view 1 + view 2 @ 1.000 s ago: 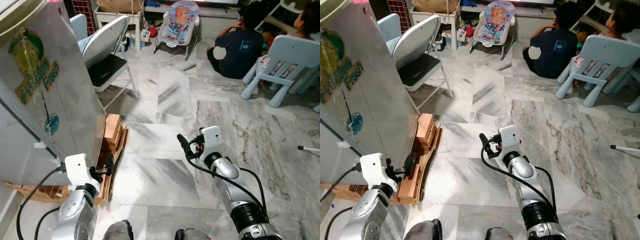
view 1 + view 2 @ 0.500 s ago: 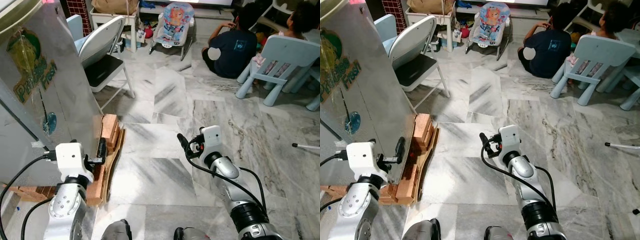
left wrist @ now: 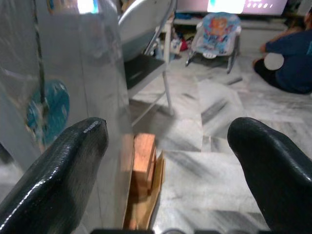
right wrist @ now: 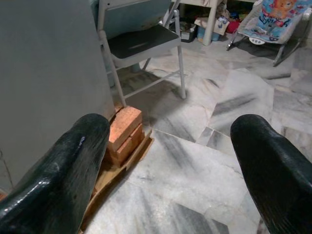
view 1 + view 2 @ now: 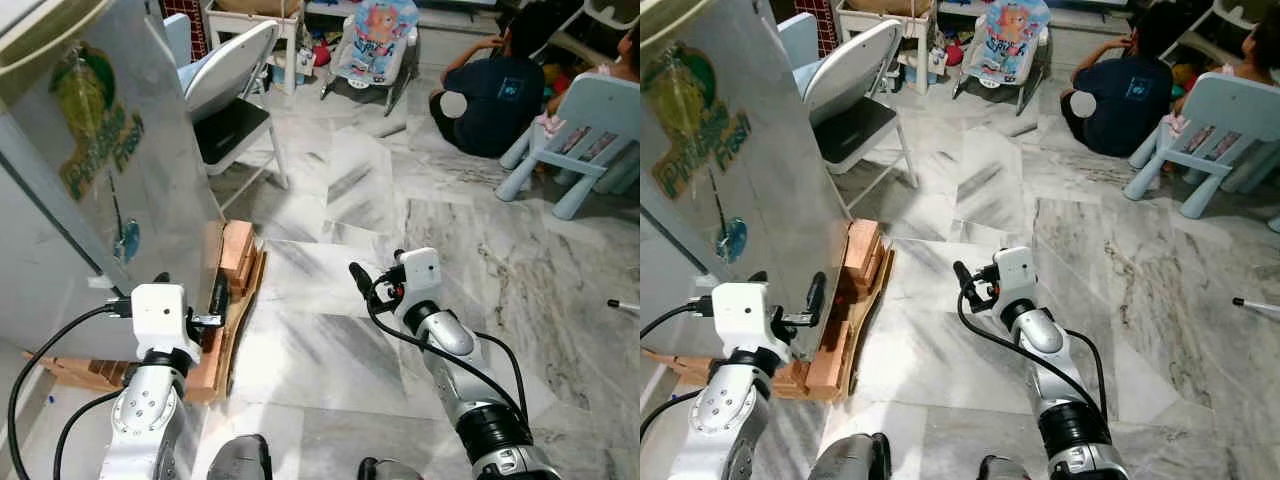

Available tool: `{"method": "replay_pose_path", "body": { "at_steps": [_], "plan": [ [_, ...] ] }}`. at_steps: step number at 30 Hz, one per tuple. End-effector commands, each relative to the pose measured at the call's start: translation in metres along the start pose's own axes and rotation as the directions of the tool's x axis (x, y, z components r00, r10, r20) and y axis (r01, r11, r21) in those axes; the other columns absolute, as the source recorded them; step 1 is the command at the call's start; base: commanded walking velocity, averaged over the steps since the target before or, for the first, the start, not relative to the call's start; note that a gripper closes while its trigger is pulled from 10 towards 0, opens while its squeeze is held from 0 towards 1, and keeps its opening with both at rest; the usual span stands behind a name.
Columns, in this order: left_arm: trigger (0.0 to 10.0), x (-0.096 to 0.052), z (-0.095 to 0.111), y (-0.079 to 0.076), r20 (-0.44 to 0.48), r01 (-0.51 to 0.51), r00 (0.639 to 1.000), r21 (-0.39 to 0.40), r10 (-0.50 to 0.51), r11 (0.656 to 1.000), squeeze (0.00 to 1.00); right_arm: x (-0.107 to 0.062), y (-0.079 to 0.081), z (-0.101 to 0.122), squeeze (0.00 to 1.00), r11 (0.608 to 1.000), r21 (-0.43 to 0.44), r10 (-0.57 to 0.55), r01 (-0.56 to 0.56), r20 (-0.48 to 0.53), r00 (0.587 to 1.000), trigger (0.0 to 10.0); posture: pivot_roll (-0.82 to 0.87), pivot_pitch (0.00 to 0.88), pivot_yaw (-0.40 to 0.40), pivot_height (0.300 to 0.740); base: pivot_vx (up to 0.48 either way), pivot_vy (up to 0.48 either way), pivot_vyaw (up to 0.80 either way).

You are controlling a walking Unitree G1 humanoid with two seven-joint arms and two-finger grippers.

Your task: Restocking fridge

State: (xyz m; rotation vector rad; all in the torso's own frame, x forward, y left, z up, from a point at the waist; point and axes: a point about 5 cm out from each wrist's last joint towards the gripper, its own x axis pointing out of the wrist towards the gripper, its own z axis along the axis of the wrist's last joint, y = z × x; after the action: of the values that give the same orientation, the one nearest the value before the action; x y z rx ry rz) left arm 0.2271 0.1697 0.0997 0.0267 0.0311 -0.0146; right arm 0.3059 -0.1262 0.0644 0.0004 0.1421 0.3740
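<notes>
A tall silver-grey fridge [image 5: 150, 170] stands at the robot's left, its brushed metal side panel facing the room and carrying a green-and-gold "Princess Fresh" sticker [image 5: 100, 140] above a small round blue label [image 5: 127, 242]. A pale cream trim runs along its top edge. The appliance sits raised off the marble floor [image 5: 330, 330] on orange bricks [image 5: 235, 250] and a low wooden pallet [image 5: 225, 340].

The left end effector [image 5: 218, 300] is held close against the lower front corner of the fridge, just above the pallet; in the left wrist view its two black fingers [image 3: 68, 170] are spread well apart, one beside the metal panel and the other over open floor. The right end effector [image 5: 362, 280] hovers over bare marble, well apart from the fridge, and the right wrist view shows its fingers [image 4: 73, 161] likewise spread wide, gripping nothing.

Behind the fridge a white folding chair [image 5: 235, 90] with a dark seat stands on the floor. Farther back are a baby bouncer [image 5: 375, 40] with a cartoon print, a person in a dark blue shirt [image 5: 495, 95] seated on the floor facing away, and a pale blue child's chair [image 5: 585, 130].
</notes>
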Motion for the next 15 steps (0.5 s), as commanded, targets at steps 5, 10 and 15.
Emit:
{"method": "replay_pose_path", "body": {
  "at_steps": [5,10,15],
  "plan": [
    [10.0,-0.001,0.001,-0.008,-0.002,0.030,1.000,0.014,-0.030,0.999,0.00,-0.002,0.001,0.002,0.00,1.000,-0.006,0.003,-0.003,0.016,1.000,10.0,0.10,0.095,-0.019,0.740,0.000,0.445,0.00],
    [10.0,-0.001,0.000,-0.014,-0.013,0.041,0.999,0.016,-0.041,0.999,0.00,-0.002,0.000,0.001,0.00,1.000,-0.010,0.004,-0.004,0.009,1.000,10.0,0.09,0.096,-0.021,0.740,0.000,0.451,0.00],
    [10.0,-0.001,0.002,-0.018,-0.009,0.054,0.998,0.014,-0.054,0.998,0.00,-0.004,0.000,-0.001,0.00,1.000,-0.017,0.005,-0.005,0.004,1.000,10.0,0.10,0.097,-0.023,0.740,0.000,0.147,0.00]
  ]
}}
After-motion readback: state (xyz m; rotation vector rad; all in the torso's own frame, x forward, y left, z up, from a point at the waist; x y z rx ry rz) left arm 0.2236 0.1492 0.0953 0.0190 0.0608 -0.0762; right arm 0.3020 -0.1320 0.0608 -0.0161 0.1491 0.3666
